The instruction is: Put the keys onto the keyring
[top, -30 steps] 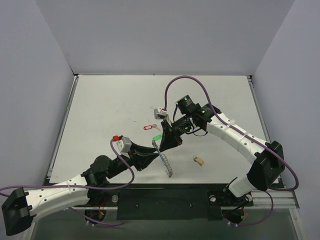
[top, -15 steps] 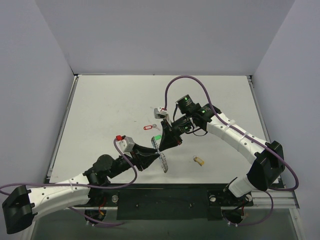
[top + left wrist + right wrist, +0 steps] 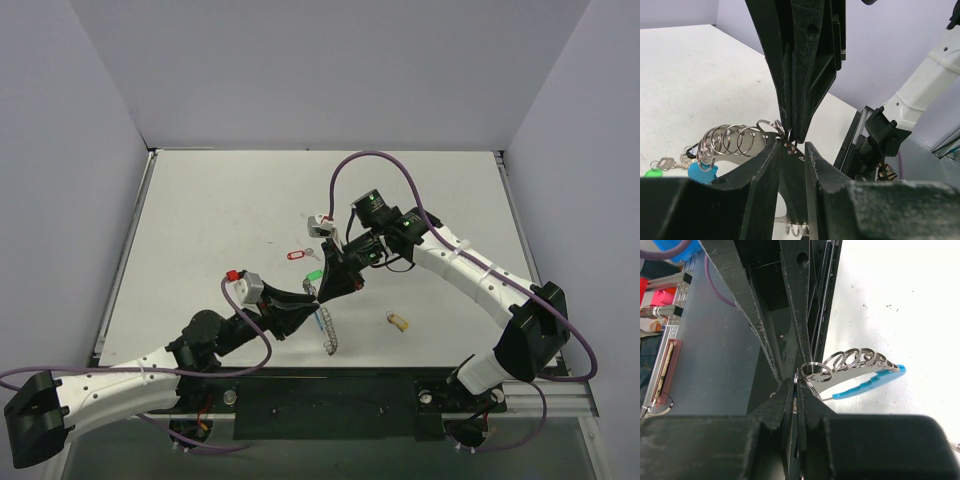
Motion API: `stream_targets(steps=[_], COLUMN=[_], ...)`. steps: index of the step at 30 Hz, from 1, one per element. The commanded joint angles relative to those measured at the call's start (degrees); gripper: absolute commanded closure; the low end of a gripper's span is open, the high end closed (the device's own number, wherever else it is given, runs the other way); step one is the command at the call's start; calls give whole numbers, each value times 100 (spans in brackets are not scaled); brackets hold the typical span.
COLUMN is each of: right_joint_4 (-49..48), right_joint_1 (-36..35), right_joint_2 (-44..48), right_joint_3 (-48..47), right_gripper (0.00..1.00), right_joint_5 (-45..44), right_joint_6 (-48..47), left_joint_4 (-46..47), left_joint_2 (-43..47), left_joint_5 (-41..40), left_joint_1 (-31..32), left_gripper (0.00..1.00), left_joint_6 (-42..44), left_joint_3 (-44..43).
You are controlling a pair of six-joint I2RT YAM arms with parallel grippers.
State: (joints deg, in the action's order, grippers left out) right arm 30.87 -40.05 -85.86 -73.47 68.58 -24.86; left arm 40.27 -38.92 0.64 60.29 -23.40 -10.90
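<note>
The keyring (image 3: 329, 336) is a curved silvery strip of wire rings with a blue segment (image 3: 320, 322). It hangs between the two gripper tips. My right gripper (image 3: 322, 291) is shut on a middle ring (image 3: 812, 371); its coils (image 3: 855, 359) and blue part (image 3: 870, 382) trail to the right. My left gripper (image 3: 306, 300) has its jaws a narrow gap apart around the same part of the keyring (image 3: 735, 140). A green-tagged key (image 3: 313, 275) and a red-tagged key (image 3: 295, 254) lie just beyond the grippers. A yellowish tag (image 3: 398, 321) lies to the right. The black-tagged key is only partly visible.
The white table (image 3: 220, 220) is walled at the back and both sides. The right arm's purple cable (image 3: 380, 160) arcs over the table's middle. A black mounting bar (image 3: 330, 400) runs along the near edge.
My left arm pushed forward and then drew back a little. The keyring swung left and then back down. My right gripper stayed put.
</note>
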Motion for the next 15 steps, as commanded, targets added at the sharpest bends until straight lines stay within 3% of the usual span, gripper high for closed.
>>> stream_targets(steps=[1, 10, 15], right_joint_4=[-117, -152, -152], right_joint_1=[-2, 6, -3], right_joint_2=[167, 193, 193], right_joint_3=[43, 61, 70], right_gripper=[100, 100, 100], right_joint_5=[385, 393, 385], right_joint_6=[34, 52, 60], left_joint_4=[359, 227, 174], left_joint_2=[-81, -186, -160], left_joint_5=[-20, -205, -302], left_joint_1=[0, 0, 0], left_gripper=[67, 83, 85], left_joint_6=[-60, -68, -77], left_joint_3=[-27, -97, -158])
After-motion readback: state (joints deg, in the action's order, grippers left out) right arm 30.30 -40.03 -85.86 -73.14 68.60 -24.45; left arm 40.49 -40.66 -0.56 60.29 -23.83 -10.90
